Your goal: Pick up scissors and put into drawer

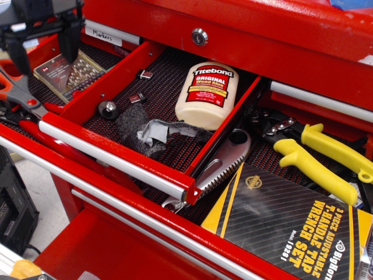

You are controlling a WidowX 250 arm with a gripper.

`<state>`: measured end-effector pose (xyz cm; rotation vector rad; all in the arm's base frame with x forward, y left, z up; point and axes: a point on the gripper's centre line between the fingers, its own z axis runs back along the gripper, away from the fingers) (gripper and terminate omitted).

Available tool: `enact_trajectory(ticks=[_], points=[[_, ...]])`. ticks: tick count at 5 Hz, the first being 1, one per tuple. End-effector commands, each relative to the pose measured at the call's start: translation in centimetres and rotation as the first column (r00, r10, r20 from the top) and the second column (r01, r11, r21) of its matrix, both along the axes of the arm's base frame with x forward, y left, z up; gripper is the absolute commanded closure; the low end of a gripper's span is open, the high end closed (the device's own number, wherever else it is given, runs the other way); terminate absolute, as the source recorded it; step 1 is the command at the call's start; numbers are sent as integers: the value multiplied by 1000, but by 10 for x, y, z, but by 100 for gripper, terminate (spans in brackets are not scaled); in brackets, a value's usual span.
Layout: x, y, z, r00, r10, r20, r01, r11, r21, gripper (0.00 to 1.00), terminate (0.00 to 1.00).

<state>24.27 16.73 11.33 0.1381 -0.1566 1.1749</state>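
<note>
Scissors under gripper (jaws apart)

Gripper hangs clear above scissors; drill-bit case just beside; drawer wall crowds right.

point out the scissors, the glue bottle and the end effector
scissors [22, 96]: main camera view, on the grey pivot area
glue bottle [207, 96]: main camera view, on its red label
end effector [44, 49]: main camera view, midway between its fingertips
</note>
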Motion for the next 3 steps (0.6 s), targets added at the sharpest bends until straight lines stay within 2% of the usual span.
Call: enact_trajectory(ticks=[1, 3], points=[[-11, 16, -31, 998, -25, 63, 29, 998, -60, 0, 0], [-19, 34, -56, 993, -49, 107, 62, 991, -117, 0, 0]])
